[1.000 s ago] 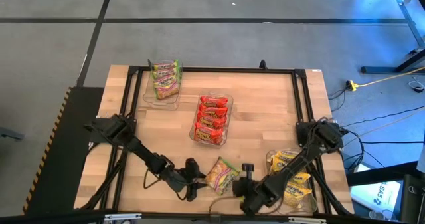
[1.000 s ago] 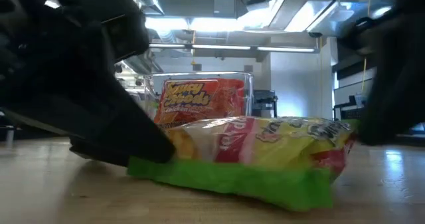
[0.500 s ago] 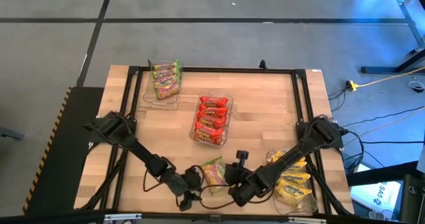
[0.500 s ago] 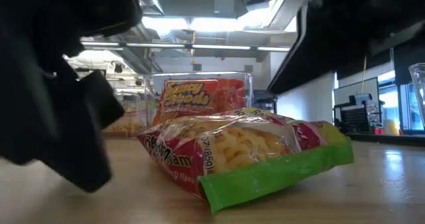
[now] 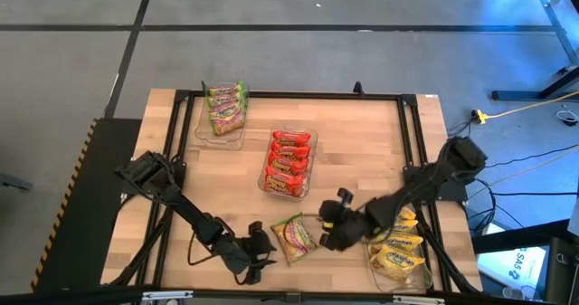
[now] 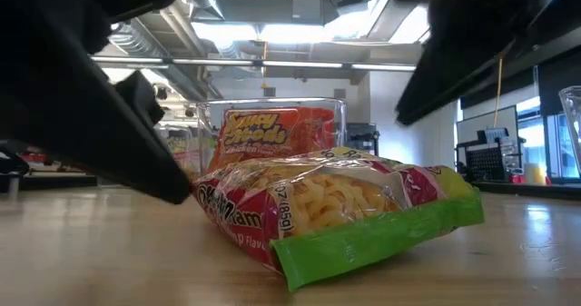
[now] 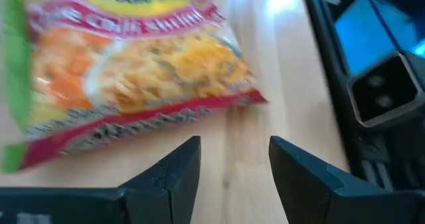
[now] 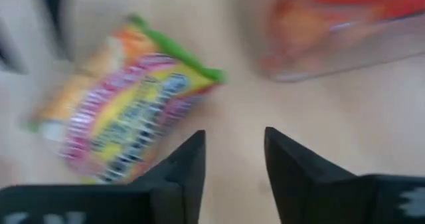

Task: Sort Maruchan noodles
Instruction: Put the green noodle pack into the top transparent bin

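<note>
Left tray: a clear tray (image 5: 220,131) stands at the far left of the desk (image 5: 362,151); it holds green-edged packets (image 5: 224,106).
My left gripper: my left gripper (image 5: 262,253) is low at the near edge of the desk, just left of the loose packet. In my left wrist view its fingers (image 7: 174,171) stand apart with bare wood between them, and they hold nothing.
Loose packet: one green-edged Maruchan packet (image 5: 294,236) lies flat on the desk, near the front, between my two grippers. In the low view it (image 6: 336,206) rests on the wood with its green edge towards the camera. No gripper touches it.
Middle tray: a second clear tray (image 5: 268,185) stands near the centre of the desk, behind the loose packet; it holds red packets (image 5: 289,162).
My right gripper: my right gripper (image 5: 333,228) is just right of the loose packet. In my right wrist view its fingers (image 8: 189,164) are parted a little, with nothing between them; the packet (image 8: 126,101) lies ahead of them.
Right tray: a third tray (image 5: 414,269) at the near right corner holds yellow packets (image 5: 398,251); my right arm passes over it.
</note>
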You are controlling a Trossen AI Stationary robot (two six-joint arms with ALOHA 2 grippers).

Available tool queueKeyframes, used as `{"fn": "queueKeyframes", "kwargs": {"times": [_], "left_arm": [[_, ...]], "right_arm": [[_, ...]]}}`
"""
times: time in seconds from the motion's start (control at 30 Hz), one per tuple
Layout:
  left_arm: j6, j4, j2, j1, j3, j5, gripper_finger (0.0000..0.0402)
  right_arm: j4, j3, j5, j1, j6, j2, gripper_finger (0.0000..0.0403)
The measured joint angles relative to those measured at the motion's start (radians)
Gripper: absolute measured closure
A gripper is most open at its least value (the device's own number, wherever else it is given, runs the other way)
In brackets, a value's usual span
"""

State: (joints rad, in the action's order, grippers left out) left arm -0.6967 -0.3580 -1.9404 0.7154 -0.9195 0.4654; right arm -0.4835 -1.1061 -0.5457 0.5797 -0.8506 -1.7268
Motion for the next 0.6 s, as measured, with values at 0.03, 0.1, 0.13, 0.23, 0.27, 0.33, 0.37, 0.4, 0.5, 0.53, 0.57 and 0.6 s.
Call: {"fn": "queueKeyframes", "kwargs": {"times": [0.03,0.1,0.13,0.23,0.27,0.33,0.37,0.4,0.5,0.53,0.57,0.6], "left_arm": [[0.001,0.000,0.000,-0.001,0.000,0.018,0.0229],[0.021,0.000,-0.002,-0.002,0.000,0.041,0.0229],[0.025,0.001,-0.002,-0.002,0.000,0.052,0.0229],[0.035,0.002,-0.002,-0.002,0.000,0.084,0.0229],[0.045,0.001,-0.002,-0.001,0.000,0.096,0.0229],[0.053,-0.002,-0.002,-0.002,0.000,0.106,0.0229],[0.053,-0.002,-0.002,-0.003,0.000,0.118,0.0229],[0.052,-0.002,-0.002,-0.003,0.000,0.138,0.0229],[0.047,-0.003,-0.005,-0.012,0.000,0.176,0.0229],[0.047,-0.004,-0.008,-0.015,0.000,0.178,0.0229],[0.047,-0.002,-0.009,-0.017,0.000,0.177,0.0229],[0.045,-0.003,-0.013,-0.021,0.000,0.175,0.0229]], "right_arm": [[0.108,0.050,0.056,-0.019,0.015,0.014,0.0273],[0.332,0.153,0.191,-0.064,0.023,0.039,0.0257],[0.444,0.200,0.260,-0.088,0.022,0.043,0.0249],[0.710,0.319,0.414,-0.140,-0.040,0.040,0.0224],[0.779,0.341,0.439,-0.151,-0.064,0.030,0.0214],[0.852,0.368,0.469,-0.162,-0.115,0.008,0.0191],[0.846,0.373,0.478,-0.163,-0.141,-0.001,0.0178],[0.849,0.366,0.483,-0.161,-0.166,-0.019,0.0165],[0.858,0.334,0.521,-0.161,-0.218,-0.065,0.0128],[0.860,0.321,0.522,-0.161,-0.219,-0.085,0.0118],[0.858,0.313,0.523,-0.160,-0.219,-0.100,0.0110],[0.852,0.306,0.522,-0.160,-0.219,-0.113,0.0103]]}}
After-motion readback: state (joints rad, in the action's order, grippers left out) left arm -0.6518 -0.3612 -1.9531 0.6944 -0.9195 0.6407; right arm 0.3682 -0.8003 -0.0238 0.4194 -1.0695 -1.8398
